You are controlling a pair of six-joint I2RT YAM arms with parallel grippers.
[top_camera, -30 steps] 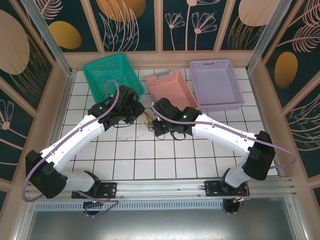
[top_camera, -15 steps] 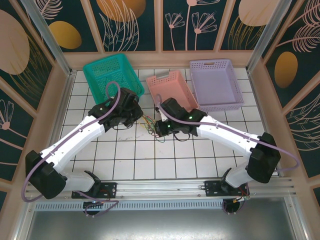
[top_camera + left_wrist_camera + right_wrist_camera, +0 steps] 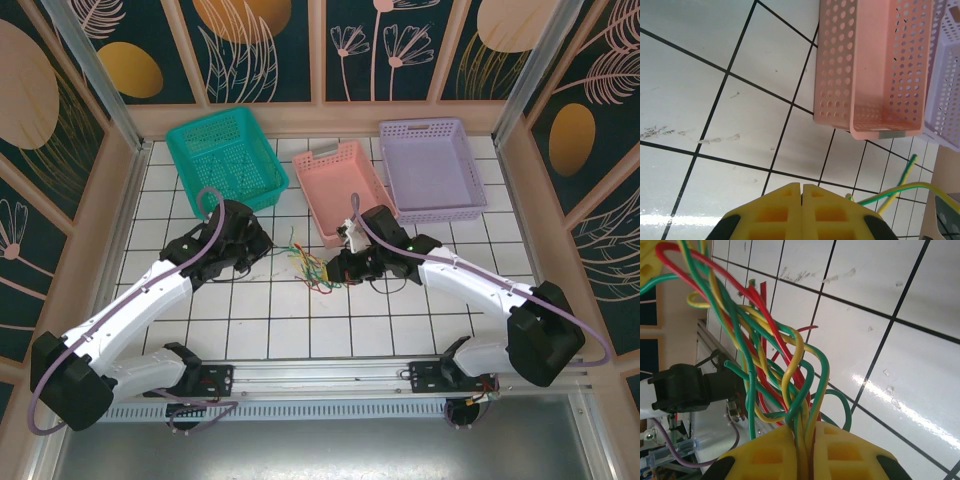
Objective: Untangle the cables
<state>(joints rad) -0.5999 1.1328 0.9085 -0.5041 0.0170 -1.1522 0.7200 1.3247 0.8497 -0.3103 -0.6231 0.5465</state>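
**Cable bunch pinched by the right tool at mid-table**

Top view: the cables (image 3: 312, 268), a tangle of green, yellow and red strands, sit over the white-tiled table (image 3: 280, 315) between the two arms, near the pink basket (image 3: 322, 165). The right tool (image 3: 341, 268) pinches the bunch, and the strands run between its yellow fingers (image 3: 765, 455). The left tool (image 3: 801, 187) is pressed together. A green and a yellow strand pass just beside it; whether either is gripped cannot be told.

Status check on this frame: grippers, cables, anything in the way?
Right gripper shut on the cables, bunch tangled. Left gripper shut, green and yellow strands beside it, hold unclear. Pink basket close by.
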